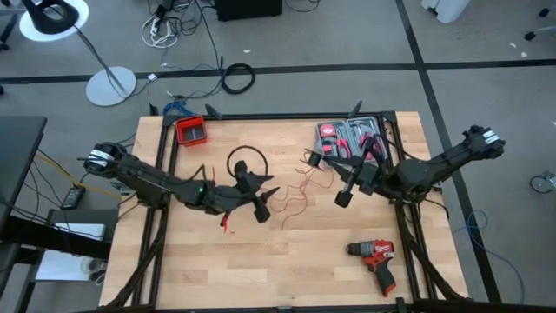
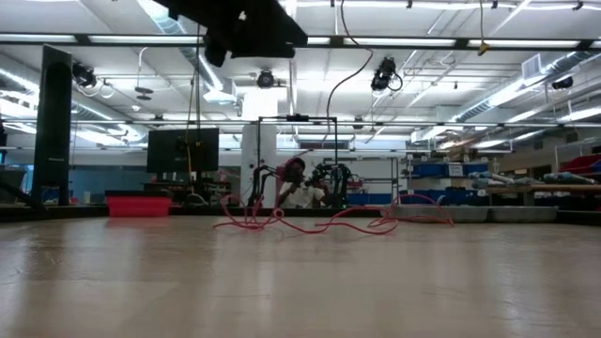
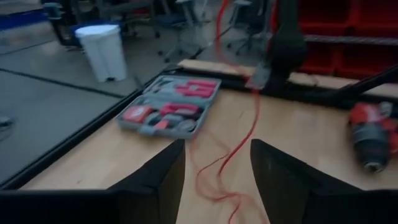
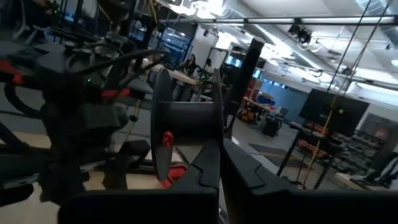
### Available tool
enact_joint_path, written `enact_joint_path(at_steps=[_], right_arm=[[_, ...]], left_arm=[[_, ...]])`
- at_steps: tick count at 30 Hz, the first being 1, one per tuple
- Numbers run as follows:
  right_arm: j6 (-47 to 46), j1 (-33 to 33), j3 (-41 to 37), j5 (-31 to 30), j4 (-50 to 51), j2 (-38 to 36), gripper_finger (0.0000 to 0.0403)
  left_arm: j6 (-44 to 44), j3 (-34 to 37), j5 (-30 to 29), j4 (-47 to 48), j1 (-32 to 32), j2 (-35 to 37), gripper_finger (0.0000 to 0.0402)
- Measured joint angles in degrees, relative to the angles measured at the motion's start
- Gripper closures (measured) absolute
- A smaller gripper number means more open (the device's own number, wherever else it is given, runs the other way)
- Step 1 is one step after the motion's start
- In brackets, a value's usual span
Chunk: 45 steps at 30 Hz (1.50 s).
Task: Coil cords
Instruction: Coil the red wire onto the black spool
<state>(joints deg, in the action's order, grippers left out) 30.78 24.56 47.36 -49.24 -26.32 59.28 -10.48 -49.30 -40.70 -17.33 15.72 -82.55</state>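
my left gripper [image 1: 261, 198] stands open and empty beside the thin red cords [image 1: 294, 196], loose wavy loops on the smooth wooden table [image 1: 287, 261], while my right gripper [image 1: 344, 196] is closed.

**Robotics lab / workshop floor**

Big open industrial room w/ exposed ceiling ducts and strip lights [image 2: 394, 39]. Grey concrete floor marked w/ dark tape lines [image 1: 347, 66]. Wooden bench [image 1: 287, 261] on a black metal frame, w/ a cordless drill [image 1: 375, 259], an open tool kit [image 1: 347, 139] and a red parts bin [image 1: 191, 130] on it. Monitors on stands [image 2: 183, 150], shelving w/ blue bins [image 2: 441, 171] at the back, loose cables on the floor [image 1: 169, 30].
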Motion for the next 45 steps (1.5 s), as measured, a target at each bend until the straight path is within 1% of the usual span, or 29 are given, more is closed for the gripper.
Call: enact_joint_path(at_steps=[2, 6, 10, 17, 24, 27, 35, 37, 39, 40, 45], right_arm=[[0.7, -0.73, 0.01, 0.24, -2.14, 0.76, 0.0403], [1.31, -2.61, 0.02, 3.75, -5.35, 2.01, 0.0403], [1.33, -4.22, 0.02, 6.24, -7.36, 3.22, 0.0403], [0.86, -5.92, -0.01, 10.56, -12.4, 4.35, 0.0403], [0.88, -6.51, 0.0, 11.58, -12.68, 4.4, 0.0403], [0.91, -6.56, -0.01, 11.51, -12.21, 4.42, 0.0403], [1.19, -6.6, 0.0, 9.43, -10.11, 4.42, 0.0403], [0.97, -6.6, -0.01, 9.47, -10.18, 4.43, 0.0403], [0.97, -6.6, -0.01, 9.64, -10.25, 4.42, 0.0403], [0.96, -6.6, 0.0, 9.67, -10.25, 4.43, 0.0403], [0.57, -6.6, -0.01, 9.69, -9.82, 4.42, 0.0403]], left_arm=[[1.21, -0.07, 2.19, -2.43, -0.78, -0.57, 0.0218], [3.27, -0.15, 5.51, -5.67, -1.83, -2.28, 0.0218], [5.48, -0.08, 5.98, -7.06, -2.18, -3.52, 0.0218], [5.91, -0.07, 5.72, -6.45, -2.97, -5.78, 0.0218], [7.07, 0.04, 4.55, -6.53, -3.73, -7.93, 0.0225], [7.31, 0.0, 3.94, -6.96, -3.73, -8.06, 0.0245], [7.3, 0.0, 3.92, -6.02, -3.62, -8.15, 0.0318], [7.17, 0.0, 3.92, -5.7, -3.92, -8.15, 0.0344], [6.77, 0.0, 3.91, -4.94, -4.39, -8.15, 0.0379], [6.13, 0.0, 3.92, -4.61, -4.52, -8.15, 0.0389], [4.07, 0.0, 3.91, -3.23, -4.5, -8.15, 0.0399]])
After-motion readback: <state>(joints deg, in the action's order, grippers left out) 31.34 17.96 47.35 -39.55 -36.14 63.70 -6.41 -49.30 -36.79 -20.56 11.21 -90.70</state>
